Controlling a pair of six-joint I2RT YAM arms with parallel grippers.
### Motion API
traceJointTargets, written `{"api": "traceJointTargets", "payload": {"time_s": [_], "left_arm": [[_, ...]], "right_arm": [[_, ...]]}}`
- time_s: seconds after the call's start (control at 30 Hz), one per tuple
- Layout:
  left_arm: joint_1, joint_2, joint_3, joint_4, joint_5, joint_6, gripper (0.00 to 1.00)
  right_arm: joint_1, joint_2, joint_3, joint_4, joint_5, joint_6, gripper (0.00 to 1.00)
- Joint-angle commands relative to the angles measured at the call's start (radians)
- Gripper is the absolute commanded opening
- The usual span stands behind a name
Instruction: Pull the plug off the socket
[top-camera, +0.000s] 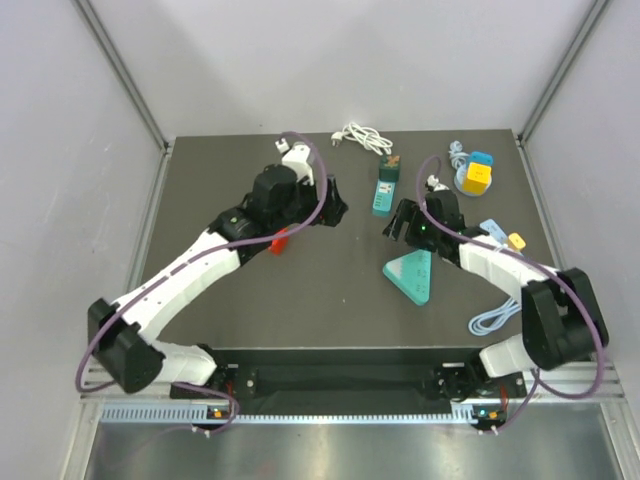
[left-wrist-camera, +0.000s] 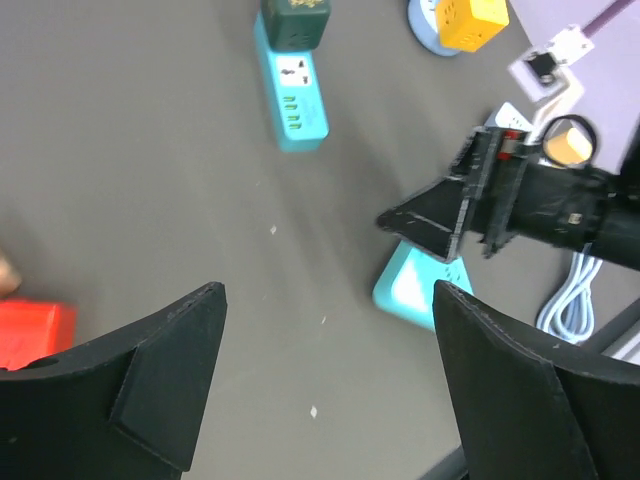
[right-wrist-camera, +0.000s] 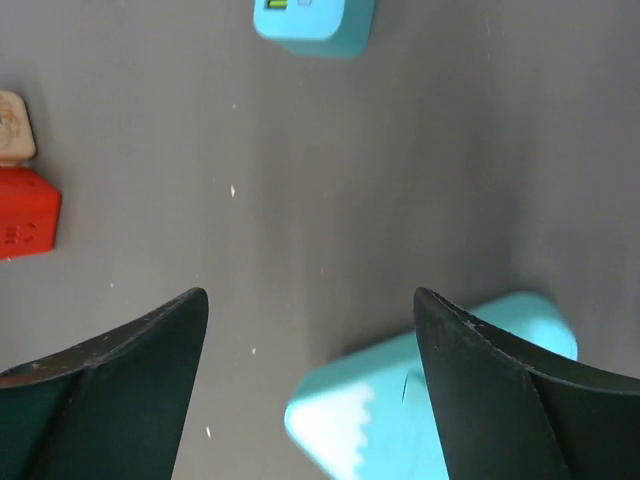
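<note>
A teal power strip (top-camera: 384, 192) lies at the back middle of the table, with a dark green plug (top-camera: 391, 163) seated in its far end. In the left wrist view the strip (left-wrist-camera: 293, 105) and the plug (left-wrist-camera: 297, 20) are at the top. Only the strip's near end (right-wrist-camera: 315, 22) shows in the right wrist view. My left gripper (top-camera: 336, 212) is open and empty, left of the strip and above bare table (left-wrist-camera: 328, 300). My right gripper (top-camera: 396, 226) is open and empty just in front of the strip (right-wrist-camera: 310, 300).
A teal triangular block (top-camera: 412, 276) lies under the right gripper. A red block (top-camera: 278, 242) sits beneath the left arm. A white cable (top-camera: 362, 138) lies at the back, a yellow-and-blue cube (top-camera: 477, 176) at the back right, and a pale blue cable (top-camera: 497, 317) at the front right.
</note>
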Motion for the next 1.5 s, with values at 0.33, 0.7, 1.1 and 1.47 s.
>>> {"api": "traceJointTargets", "payload": {"time_s": [0.33,0.7,1.1,1.47], "left_arm": [[0.003,0.392,0.328,0.135,-0.044,0.043,0.87],[0.005,0.306,0.195,0.135,-0.061,-0.003,0.86],[0.006,0.098,0.031,0.081,-0.100,0.015,0.86],[0.008,0.090,-0.003,0.100,-0.092,-0.009,0.86]], "right_arm": [[-0.096,0.328,0.290,0.201,-0.184,-0.023,0.98],[0.010,0.528,0.566,0.016,0.092,-0.092,0.85],[0.054,0.621,0.669,-0.087,0.271,-0.112,0.71],[0.068,0.726,0.750,-0.175,0.363,-0.163,0.70]]}}
